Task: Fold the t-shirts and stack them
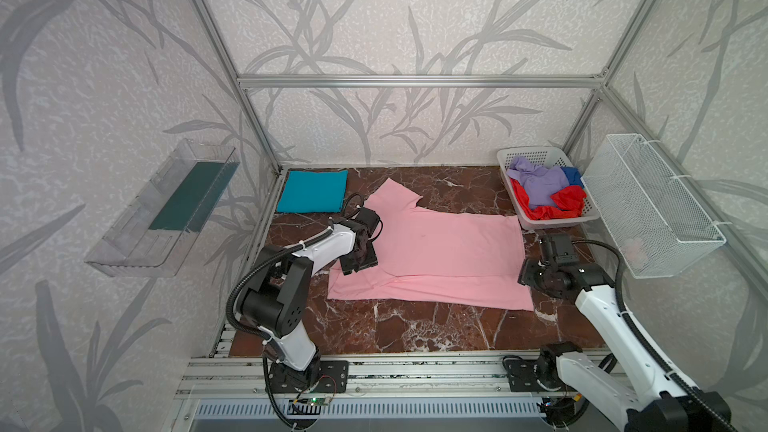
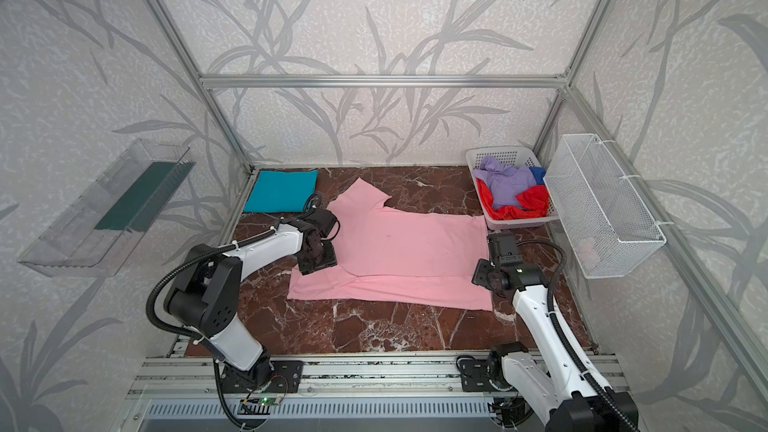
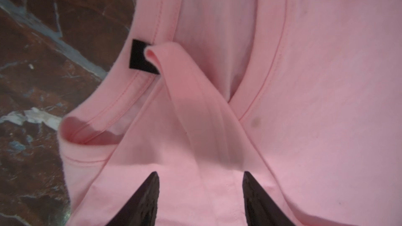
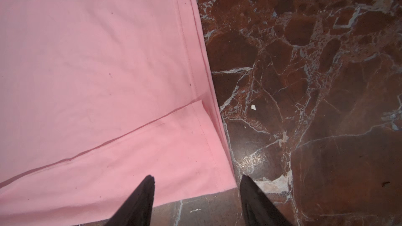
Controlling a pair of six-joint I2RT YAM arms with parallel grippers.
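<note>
One pink t-shirt (image 1: 436, 251), collar (image 3: 121, 96) masked overhead by left gripper (image 1: 358, 261) — jaws apart.

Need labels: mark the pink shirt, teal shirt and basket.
pink shirt (image 1: 436, 251): in a top view, mid-body.
teal shirt (image 1: 312, 191): in a top view, centre.
basket (image 1: 534, 155): in a top view, far wall.

Bare tabletop (image 1: 415, 334) before pink t-shirt (image 1: 436, 251)

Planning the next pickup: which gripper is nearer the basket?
Right. The right gripper sits just in front of the basket; the left gripper is across the pink shirt, at its collar.
</note>
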